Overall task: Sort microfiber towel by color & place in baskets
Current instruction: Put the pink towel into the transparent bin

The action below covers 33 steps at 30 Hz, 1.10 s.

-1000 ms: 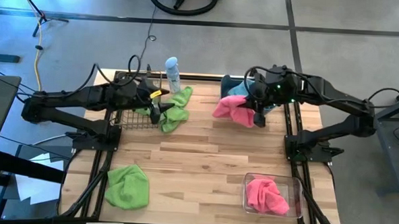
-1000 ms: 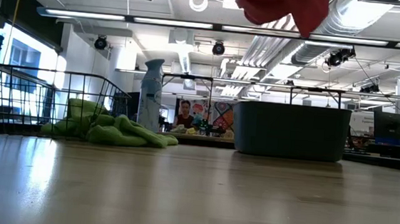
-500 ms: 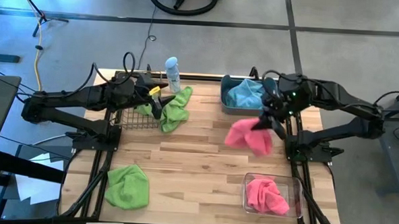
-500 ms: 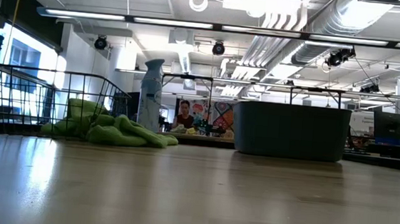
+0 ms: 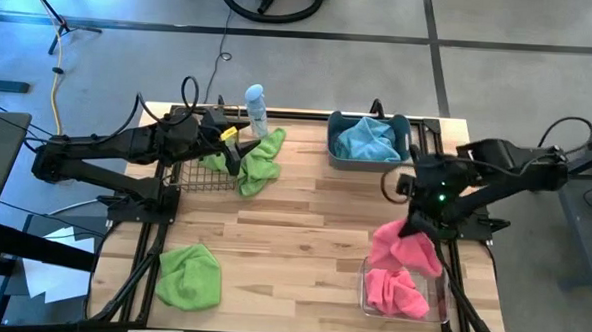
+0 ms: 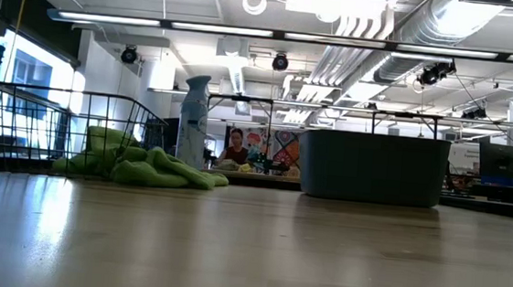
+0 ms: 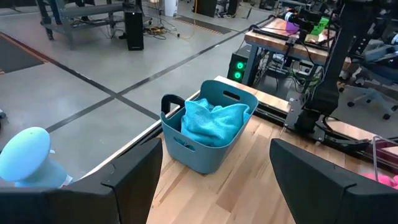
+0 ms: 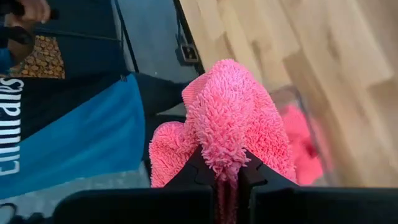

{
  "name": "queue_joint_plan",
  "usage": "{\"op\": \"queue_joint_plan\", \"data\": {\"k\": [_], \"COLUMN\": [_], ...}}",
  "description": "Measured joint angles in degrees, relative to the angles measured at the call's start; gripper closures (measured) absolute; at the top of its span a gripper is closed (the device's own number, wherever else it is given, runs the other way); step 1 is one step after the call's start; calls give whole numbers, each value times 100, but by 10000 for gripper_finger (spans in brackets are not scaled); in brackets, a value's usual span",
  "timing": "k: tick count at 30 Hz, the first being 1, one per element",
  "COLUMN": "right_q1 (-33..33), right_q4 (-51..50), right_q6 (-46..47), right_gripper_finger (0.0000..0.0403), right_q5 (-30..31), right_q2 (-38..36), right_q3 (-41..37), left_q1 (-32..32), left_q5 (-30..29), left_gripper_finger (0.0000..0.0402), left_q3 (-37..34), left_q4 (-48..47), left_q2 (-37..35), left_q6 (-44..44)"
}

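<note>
The right tool [image 5: 410, 227] was clamped on a pink microfiber towel [image 5: 405, 248], which hung just above the far rim of the clear plastic box [image 5: 366, 299]. In the right wrist view the pink fuzzy cloth [image 8: 233, 134] was pinched between the two dark fingers [image 8: 196, 177], which stood closed tight on it. A second pink towel [image 5: 397, 292] already lay bunched inside the clear box.

Taking the clear box as the landmark: the grey-blue plastic tub [image 5: 334, 153] stood well behind it at the far edge of the wooden tabletop [image 5: 293, 236], with a light teal towel [image 5: 368, 141] inside. Far to the left and back sat the black wire-mesh basket [image 5: 197, 177], with a lime green towel [image 5: 258, 162] draped over its right side onto the tabletop. The left tool [image 5: 232, 155] hovered over that basket's right end, its fingers [image 7: 130, 174] spread wide and empty. A white-and-blue spray bottle [image 5: 255, 108] stood just off the basket's back right corner. Another lime green towel [image 5: 190, 276] lay on the tabletop well to the left of the clear box, level with it.
</note>
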Motion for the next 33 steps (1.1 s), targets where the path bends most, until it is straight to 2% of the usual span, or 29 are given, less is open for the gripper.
{"op": "queue_joint_plan", "data": {"k": [4, 8, 15, 20, 29, 33], "right_q1": [618, 1340, 2201, 2758, 3702, 4016], "right_q4": [-198, -494, -538, -510, -189, -208], "right_q6": [805, 1799, 4040, 5305, 6414, 6470], "right_gripper_finger": [402, 402, 402, 402, 402, 402], "right_q5": [110, 493, 1947, 1897, 2038, 2639], "right_q2": [0, 0, 1, 136, 611, 843], "right_q3": [0, 0, 0, 0, 0, 0], "left_q1": [2, 2, 2, 2, 2, 2], "left_q5": [2, 2, 2, 4, 4, 4], "left_gripper_finger": [117, 117, 117, 117, 117, 117], "left_q3": [0, 0, 0, 2, 2, 4], "left_q4": [-2, -2, -4, -43, -59, -59], "left_q2": [0, 0, 0, 0, 0, 0], "left_q6": [3, 3, 11, 13, 151, 153]}}
